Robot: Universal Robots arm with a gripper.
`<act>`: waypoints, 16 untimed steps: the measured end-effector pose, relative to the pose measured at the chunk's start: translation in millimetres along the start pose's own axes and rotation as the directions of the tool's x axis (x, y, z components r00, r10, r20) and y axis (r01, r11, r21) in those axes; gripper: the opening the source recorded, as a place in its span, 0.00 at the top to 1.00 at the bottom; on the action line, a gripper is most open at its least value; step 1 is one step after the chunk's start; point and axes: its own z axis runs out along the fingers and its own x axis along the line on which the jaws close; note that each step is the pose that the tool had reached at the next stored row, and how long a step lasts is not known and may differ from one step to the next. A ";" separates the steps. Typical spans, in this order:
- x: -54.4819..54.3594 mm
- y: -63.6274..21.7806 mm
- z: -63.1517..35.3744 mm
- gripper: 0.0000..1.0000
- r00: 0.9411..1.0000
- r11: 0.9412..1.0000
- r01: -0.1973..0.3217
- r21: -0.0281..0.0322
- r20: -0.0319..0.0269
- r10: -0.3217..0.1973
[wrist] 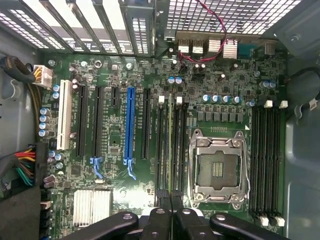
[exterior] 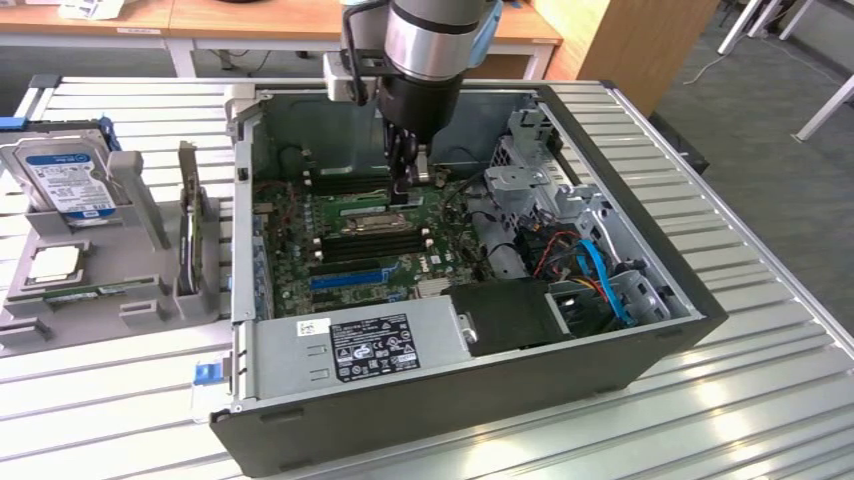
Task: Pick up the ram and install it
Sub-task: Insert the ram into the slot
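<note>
The long, narrow green ram stick (wrist: pixel 170 145) stands on edge, pinched between my narrowed jaws, over the black memory slots (wrist: pixel 161 150) just beside the square silver processor socket (wrist: pixel 218 167). My gripper (wrist: pixel 171 212) hangs inside the open dark-grey computer case (exterior: pixel 467 400), toward its far wall.

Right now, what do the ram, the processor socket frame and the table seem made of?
The ram: green circuit board, probably fibreglass, matte, seen edge-on. The socket frame: bare metal, bright glints. The table: ribbed metal, perhaps aluminium, satin sheen.
</note>
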 end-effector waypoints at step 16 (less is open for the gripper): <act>0.7 -0.7 18.8 0.89 1.000 1.000 -0.001 0.001 0.000 0.001</act>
